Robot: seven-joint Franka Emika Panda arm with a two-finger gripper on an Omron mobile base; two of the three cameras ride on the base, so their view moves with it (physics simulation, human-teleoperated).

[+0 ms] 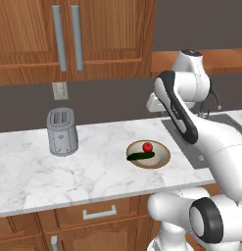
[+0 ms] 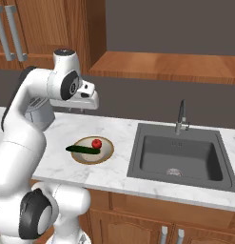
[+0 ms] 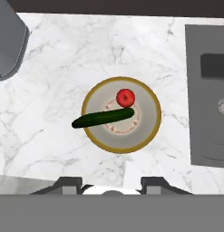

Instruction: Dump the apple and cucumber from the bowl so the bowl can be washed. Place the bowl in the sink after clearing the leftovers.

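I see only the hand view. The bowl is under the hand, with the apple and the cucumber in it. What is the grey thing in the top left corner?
Observer: A toaster. It stands upright on the counter, left of the bowl and apart from it.
Operator: I see only a part of the sink. Does it have a faucet?
Observer: Yes. A faucet stands at the back edge of the sink, near its middle.
Operator: Is the end effector close to the bowl?
Observer: No. In the right base view the end effector hangs well above the bowl, open, with nothing in it.
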